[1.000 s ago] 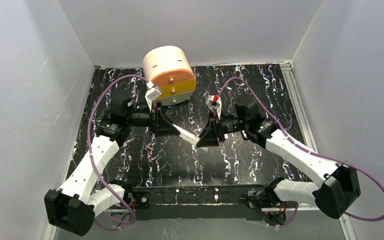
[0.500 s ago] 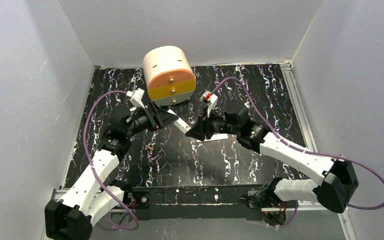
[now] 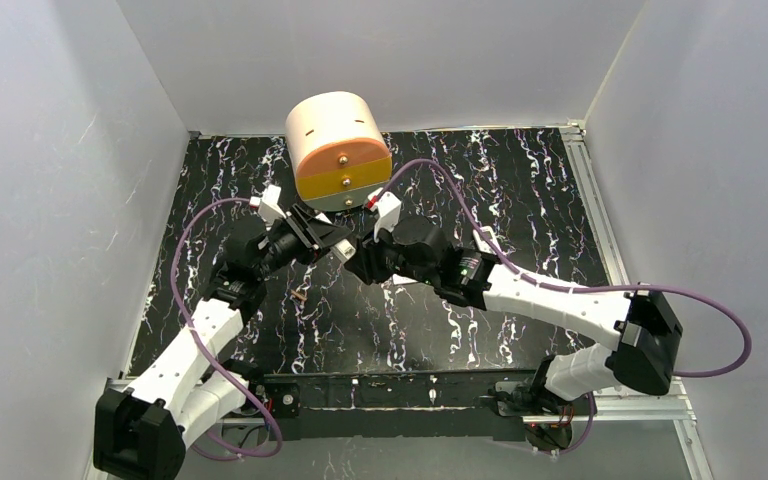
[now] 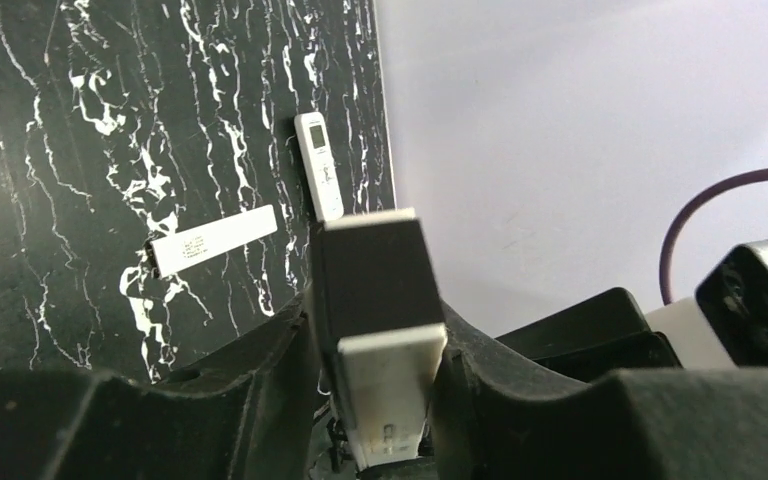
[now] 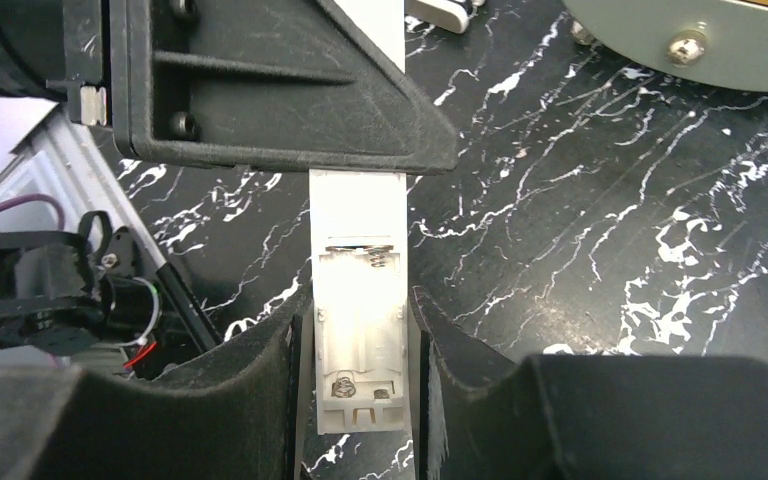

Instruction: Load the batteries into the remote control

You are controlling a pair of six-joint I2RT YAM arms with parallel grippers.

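Note:
The remote control (image 5: 360, 320) is a white handset held back-up in the air between both grippers. Its battery bay is open and empty, with bare springs showing. My right gripper (image 5: 360, 385) is shut on the bay end. My left gripper (image 5: 280, 90) is shut on the other end, which shows in the left wrist view (image 4: 385, 390). In the top view the two grippers, left (image 3: 328, 238) and right (image 3: 358, 262), meet just in front of the drum. The batteries (image 3: 300, 296) are tiny coppery-brown pieces on the mat below the left gripper.
A large cream, orange and grey drum (image 3: 338, 150) stands at the back, just behind the grippers. A small white-grey piece (image 5: 445, 12) lies near it. The left wrist view shows a narrow white handset with a screen (image 4: 320, 165) and a labelled white bar (image 4: 210, 240) near the wall.
Both grippers have carried the remote up-left toward the drum. The right arm has stretched far to the left. The left gripper has swung round toward the back.

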